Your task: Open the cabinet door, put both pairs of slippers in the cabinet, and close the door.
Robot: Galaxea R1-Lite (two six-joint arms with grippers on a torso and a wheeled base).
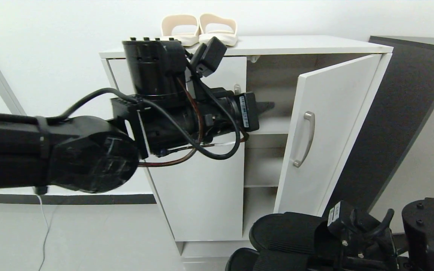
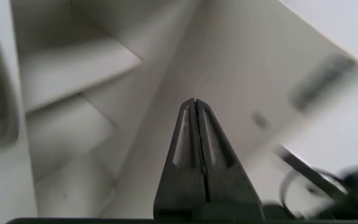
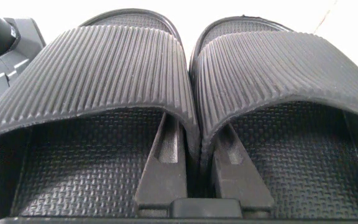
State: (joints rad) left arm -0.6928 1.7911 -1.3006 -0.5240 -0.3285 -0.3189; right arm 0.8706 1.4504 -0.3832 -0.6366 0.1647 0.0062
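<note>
The white cabinet (image 1: 315, 44) has its right door (image 1: 333, 124) swung open, showing bare shelves (image 1: 269, 130); the left door (image 1: 198, 195) is closed. A beige pair of slippers (image 1: 199, 29) lies on the cabinet top. My left gripper (image 1: 268, 106) (image 2: 195, 106) is shut with nothing in it, its tip just inside the open compartment by the upper shelf. Low in front of the cabinet, my right gripper (image 3: 196, 124) is shut on the black ribbed slippers (image 1: 277, 233) (image 3: 104, 81), one finger inside each slipper, pinching their adjoining sides together.
A dark grey panel (image 1: 409, 113) stands right of the cabinet behind the open door. The door's metal handle (image 1: 304, 139) faces outward. A thin cable (image 1: 45, 233) trails on the grey floor at the left. A white wall lies behind.
</note>
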